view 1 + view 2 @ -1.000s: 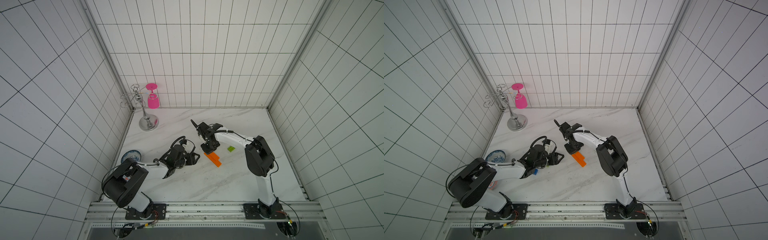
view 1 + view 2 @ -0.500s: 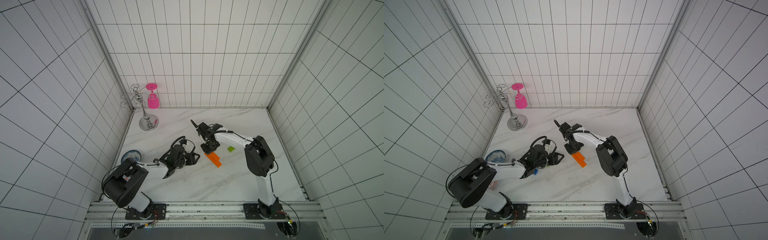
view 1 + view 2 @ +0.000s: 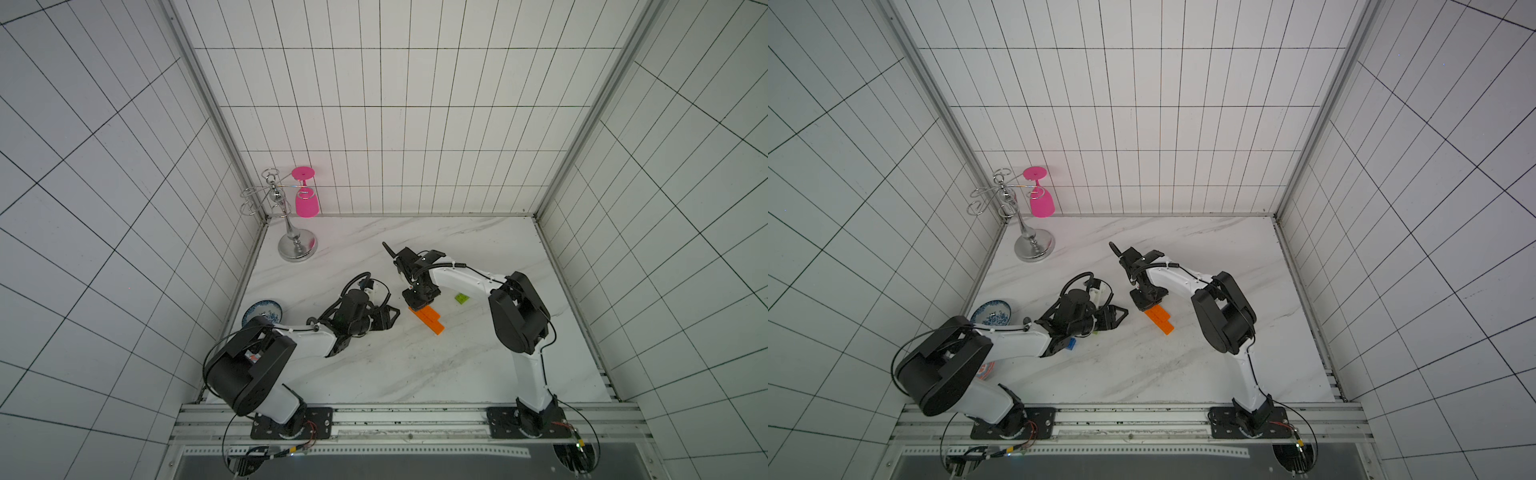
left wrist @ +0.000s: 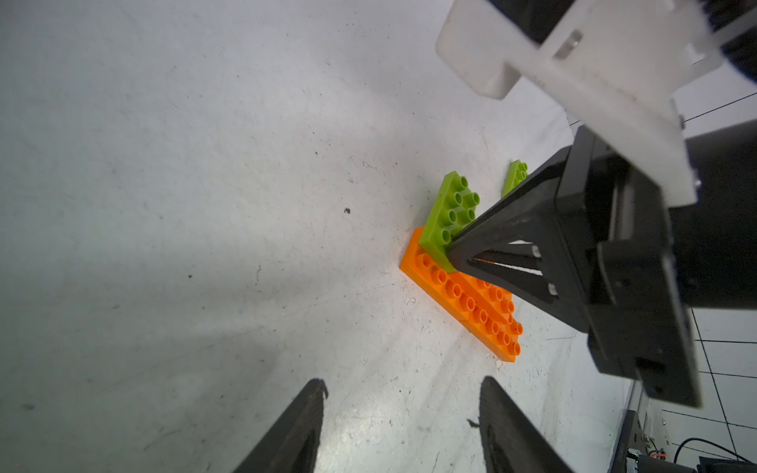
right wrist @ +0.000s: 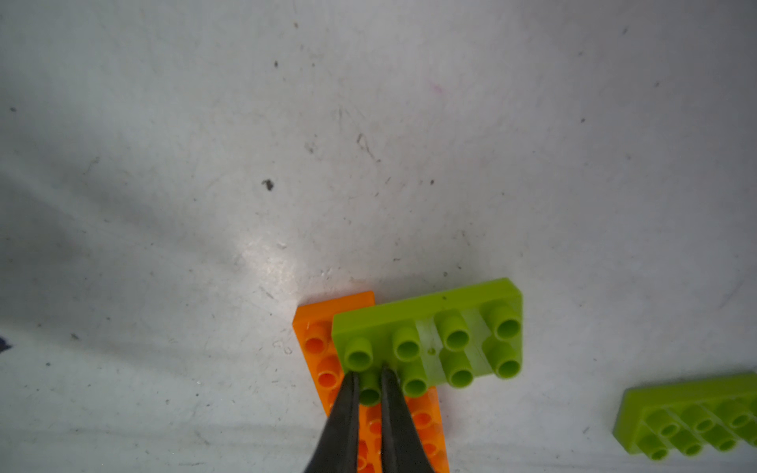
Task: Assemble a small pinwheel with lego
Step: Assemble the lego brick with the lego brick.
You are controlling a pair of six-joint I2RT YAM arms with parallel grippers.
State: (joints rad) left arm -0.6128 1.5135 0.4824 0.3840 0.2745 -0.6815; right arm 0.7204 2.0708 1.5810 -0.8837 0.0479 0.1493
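Top views: pinwheel is only part-built, mid-frame on the white marble table [image 3: 415, 374]. The right tool [image 3: 419, 306] is down on the upper-left end of the orange stepped stem of joined plastic bricks [image 3: 432, 324]; the left tool [image 3: 390, 322] sits just left of it, apart. A spare lime-green plastic brick [image 3: 461, 297] lies right of the stem, and a small blue square brick [image 3: 1070, 344] lies lower-left by the left arm. Left wrist: left tool's fingers [image 4: 303, 417] are spread with nothing between them, so nothing braces the stem. The lime-green studded blade brick [image 4: 450, 217] lies across the stem's end, mostly overhanging; can't tell if it's fully seated. Right wrist: right tool pressed nearly together, pinching a single stud of the blade brick at its stem-side corner. Risks, my read: a one-stud pinch gives no yaw control, so the brick may pivot off-square. Pushing down on an overhanging brick may tip or skate the unbraced stem on the smooth table. Pulling away before letting go may peel the blade off or drag the whole stack toward the spare brick.
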